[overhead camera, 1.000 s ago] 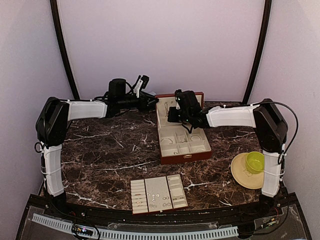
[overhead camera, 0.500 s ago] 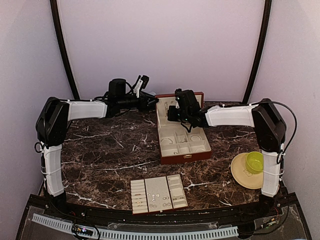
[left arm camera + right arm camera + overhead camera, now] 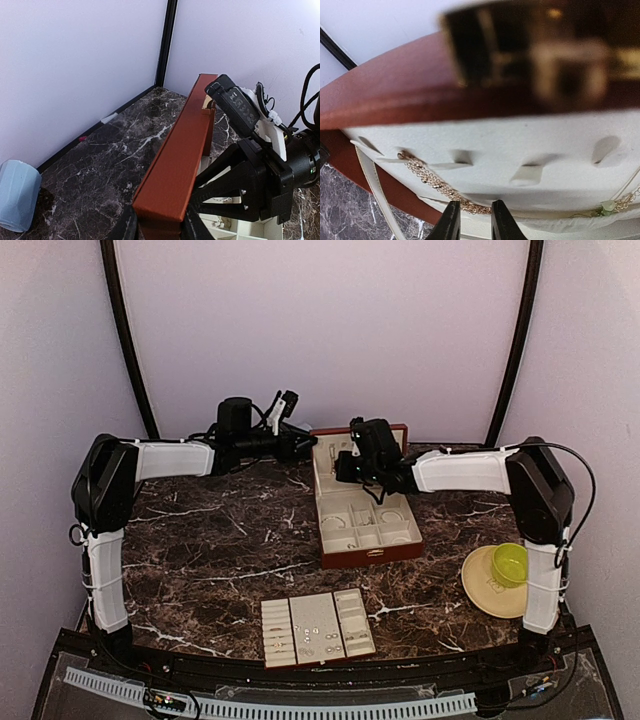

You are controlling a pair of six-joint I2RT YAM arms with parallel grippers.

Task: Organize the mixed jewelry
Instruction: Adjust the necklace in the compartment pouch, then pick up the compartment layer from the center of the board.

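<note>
Far left, the left arm reaches across the desk (image 3: 200,550) to the upright lid (image 3: 175,165) of the red-brown box (image 3: 372,553). The left tool (image 3: 159,226) has its fingers narrowly apart with the lid's edge between them, pinching it, likely to keep the lid upright and steady while the other arm works on its lining.

Near centre, a cream-lined tray (image 3: 317,627) sits at the near edge of the desk, three sections side by side. Several tiny shiny pieces of the mixed jewelry (image 3: 318,637) lie in its middle section; too small to count exactly.

Centre-far, the box stands open, base divided into small compartments, a few with small items I can't make out.

The right tool (image 3: 472,222) is up against the lid's cream lining, fingers slightly parted. A gold chain (image 3: 432,182) hangs from a hook across the lining and passes right at the fingertips; whether it is gripped or just let go I cannot tell. A second thin chain with a pale green bead (image 3: 608,205) hangs further right. So two chains on the lid.

Near right, one tan plate (image 3: 482,590) with one yellow-green cup (image 3: 510,562) on it, well apart from the box.

Counts: two arms, one box, one tray, one plate, one cup.
</note>
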